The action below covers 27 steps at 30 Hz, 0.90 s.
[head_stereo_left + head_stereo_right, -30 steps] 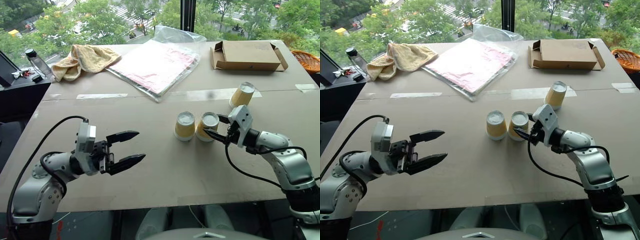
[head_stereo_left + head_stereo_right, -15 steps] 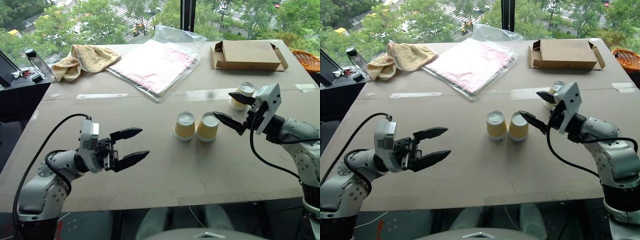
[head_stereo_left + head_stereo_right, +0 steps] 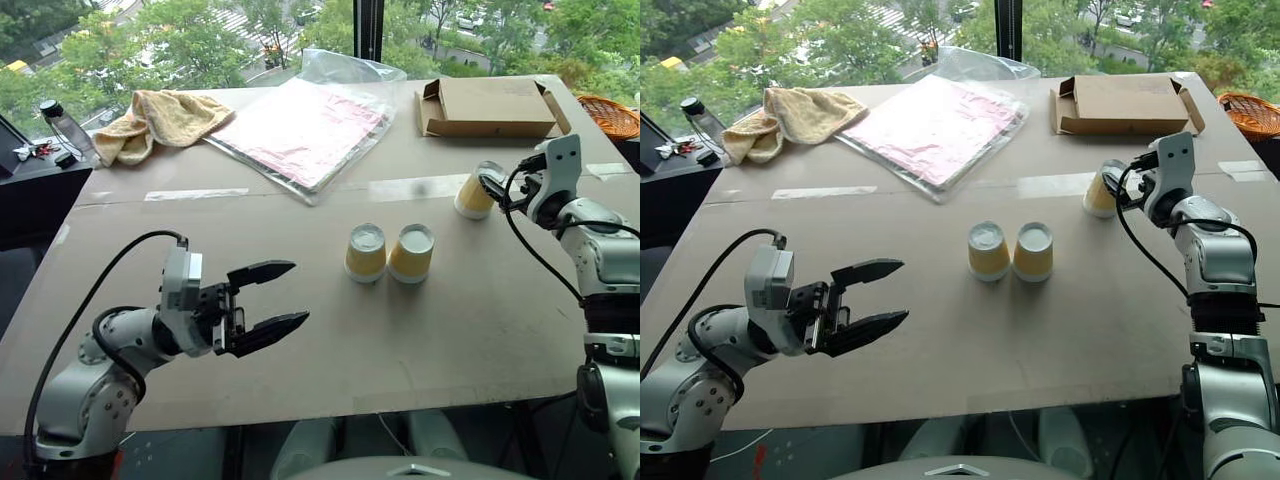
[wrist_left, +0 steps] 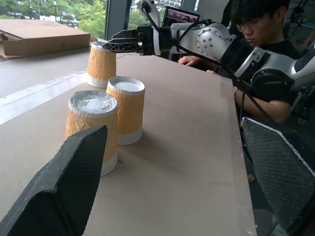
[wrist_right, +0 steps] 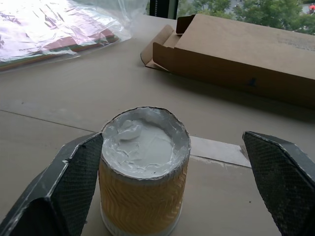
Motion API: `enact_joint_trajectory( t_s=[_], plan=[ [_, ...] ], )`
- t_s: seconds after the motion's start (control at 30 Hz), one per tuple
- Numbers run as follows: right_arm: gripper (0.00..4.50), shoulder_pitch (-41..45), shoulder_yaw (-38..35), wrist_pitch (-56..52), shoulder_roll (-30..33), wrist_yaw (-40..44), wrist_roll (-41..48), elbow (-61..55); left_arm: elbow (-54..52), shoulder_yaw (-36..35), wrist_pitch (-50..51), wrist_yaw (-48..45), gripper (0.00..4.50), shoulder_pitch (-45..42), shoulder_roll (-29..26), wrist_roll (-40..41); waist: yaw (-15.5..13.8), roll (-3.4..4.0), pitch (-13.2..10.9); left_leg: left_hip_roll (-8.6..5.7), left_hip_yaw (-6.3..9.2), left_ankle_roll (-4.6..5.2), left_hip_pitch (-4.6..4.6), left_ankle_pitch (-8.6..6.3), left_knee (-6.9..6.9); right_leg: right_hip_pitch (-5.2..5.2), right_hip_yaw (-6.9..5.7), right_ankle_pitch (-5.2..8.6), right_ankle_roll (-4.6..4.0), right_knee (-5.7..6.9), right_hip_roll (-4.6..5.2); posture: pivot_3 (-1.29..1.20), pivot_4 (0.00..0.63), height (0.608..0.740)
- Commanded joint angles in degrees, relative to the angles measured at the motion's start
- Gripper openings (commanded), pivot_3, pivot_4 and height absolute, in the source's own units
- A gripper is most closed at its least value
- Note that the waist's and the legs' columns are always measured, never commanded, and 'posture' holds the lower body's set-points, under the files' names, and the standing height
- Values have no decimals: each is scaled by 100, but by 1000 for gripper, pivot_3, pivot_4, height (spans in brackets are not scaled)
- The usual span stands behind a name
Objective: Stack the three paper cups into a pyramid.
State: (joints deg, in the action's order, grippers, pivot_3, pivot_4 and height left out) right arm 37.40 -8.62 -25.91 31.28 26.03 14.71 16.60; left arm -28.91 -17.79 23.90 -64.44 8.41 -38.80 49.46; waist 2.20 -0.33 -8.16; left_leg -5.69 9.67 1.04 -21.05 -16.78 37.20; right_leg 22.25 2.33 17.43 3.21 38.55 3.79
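Three small tapered paper cups with yellow-tan ribbed sides and white bases all stand upside down on the brown cardboard-topped bench (image 3: 300,360). Two of them, the left base cup (image 3: 366,252) and the right base cup (image 3: 411,254), sit side by side and just touching near the bench's middle. The third cup (image 3: 474,192) stands apart at about two o'clock from that pair.

The right gripper (image 3: 494,186) is spread wide around the third cup, one finger at each side, not yet closed on it. The left gripper (image 3: 268,301) hangs open, well apart at eight o'clock from the pair.

These cups look very light, thin-walled and easily crushed. The ribbing should give friction. A gentle pinch across the mid-body seems best. Nudging the pair would likely slide them.
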Motion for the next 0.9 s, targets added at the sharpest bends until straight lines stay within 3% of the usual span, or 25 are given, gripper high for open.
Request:
enact_joint_trajectory(
  t_s=[0.03,0.43,0.7,0.87,0.9],
  plan=[
    [4459,170,-67,126,-65,104,32,183,-258,-273,-92,70,4500,76,-7,217,3,0,0,0,0,0,1,0,0,0,0,0,0,1,0,0,150,740],
    [4459,377,-34,150,-252,340,105,374,169,-451,-348,286,4500,-18,228,161,4,3,-1,0,0,0,1,0,7,0,0,0,0,10,0,0,150,740],
    [4459,716,-53,735,-365,250,-151,1442,242,-405,-479,217,4500,74,236,118,14,3,-1,-1,-3,0,2,0,7,1,2,0,0,12,-1,0,150,740],
    [2252,765,-79,1045,-324,449,-95,1430,264,-411,-513,204,4500,125,242,104,19,3,-2,-1,-3,0,-10,0,7,15,1,0,0,14,-1,0,150,740],
    [2039,734,-80,1075,-296,526,-69,1318,275,-410,-520,200,4500,140,249,99,20,3,-2,-1,-4,0,-16,0,8,20,2,0,0,16,-1,0,150,740]
  ],
)
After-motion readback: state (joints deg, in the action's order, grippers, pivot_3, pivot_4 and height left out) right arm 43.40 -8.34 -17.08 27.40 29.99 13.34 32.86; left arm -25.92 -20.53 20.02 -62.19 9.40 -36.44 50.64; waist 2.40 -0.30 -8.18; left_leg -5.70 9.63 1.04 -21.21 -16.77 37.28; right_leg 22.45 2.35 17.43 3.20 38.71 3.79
